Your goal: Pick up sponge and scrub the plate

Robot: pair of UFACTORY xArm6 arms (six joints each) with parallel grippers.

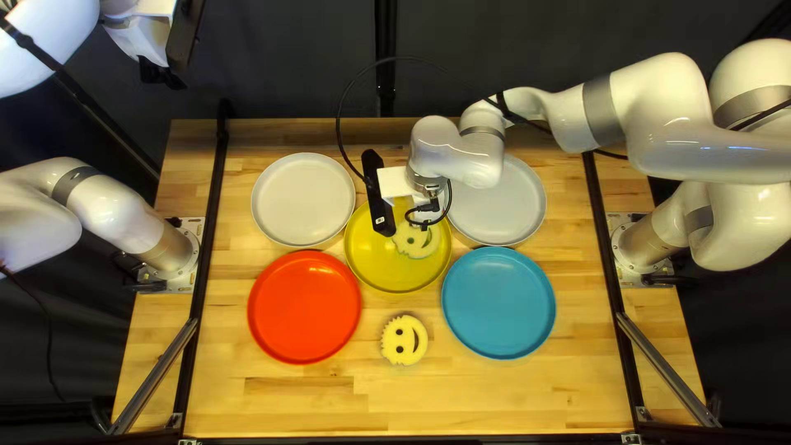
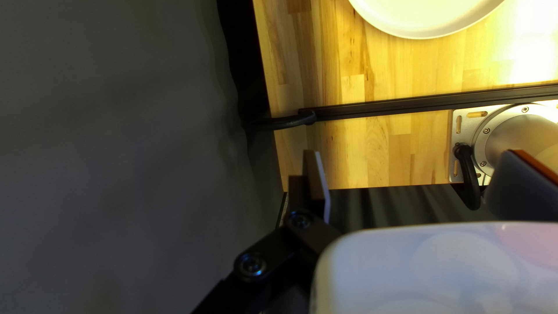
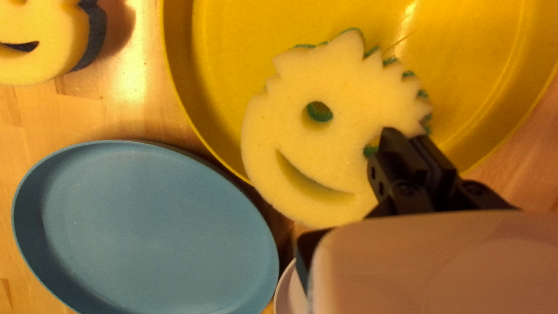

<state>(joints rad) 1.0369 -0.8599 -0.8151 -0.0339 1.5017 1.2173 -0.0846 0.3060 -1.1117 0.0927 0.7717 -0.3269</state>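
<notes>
Right wrist view: a yellow foam smiley sponge (image 3: 337,145) is clamped at its edge by the black right gripper (image 3: 408,135), above a round yellow, plastic-looking plate (image 3: 218,87). Probably light, squashy; best pinched there, firmly. The black left gripper (image 2: 412,156) is spread.

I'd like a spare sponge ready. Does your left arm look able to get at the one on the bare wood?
Probably yes. The left arm is raised near the far left corner with its jaws open, and nothing lies over the loose sponge; the right arm hangs farther back, above the yellow plate.
</notes>
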